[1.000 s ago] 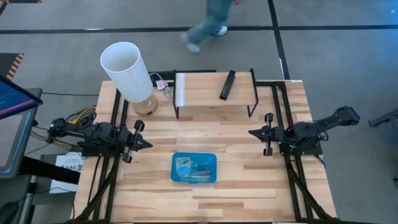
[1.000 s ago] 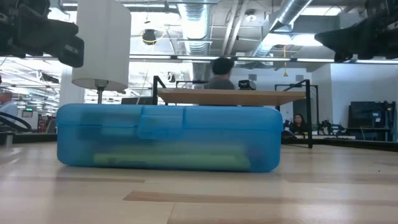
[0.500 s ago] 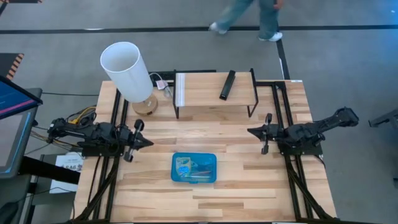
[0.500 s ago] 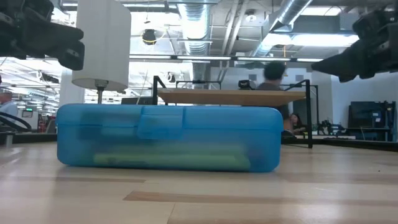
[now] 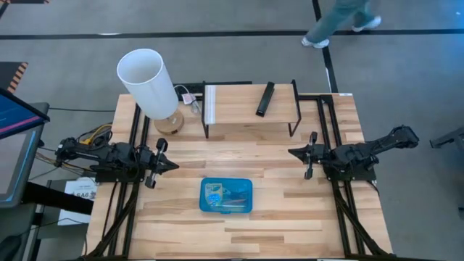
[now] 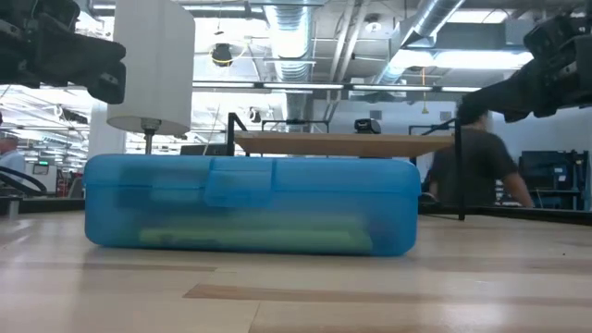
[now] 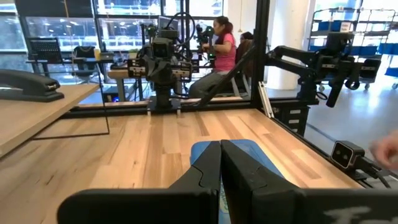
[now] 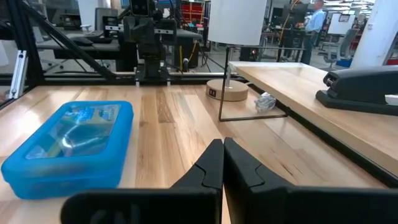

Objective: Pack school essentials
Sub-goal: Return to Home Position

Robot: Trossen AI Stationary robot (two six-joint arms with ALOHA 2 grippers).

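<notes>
Nearly everything is looking done: on the table point(image 5: 290, 217), the blue supply box point(image 5: 249, 197) is sitting lidded at lower centre, the school essentials point(image 5: 218, 194) showing dimly inside. You are seeing the left gripper point(image 5: 172, 166) at mid-left and the right gripper point(image 5: 292, 153) at mid-right hovering apart from it, jaws pressed together, empty.

left tool point(image 5: 169, 165) closed, at left side | right tool point(image 5: 293, 153) closed, at right side

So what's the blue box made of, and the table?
The blue supply box looks like see-through glossy plastic: things inside show through it. The table looks like pale wood planks, with visible grain and seams.
</notes>
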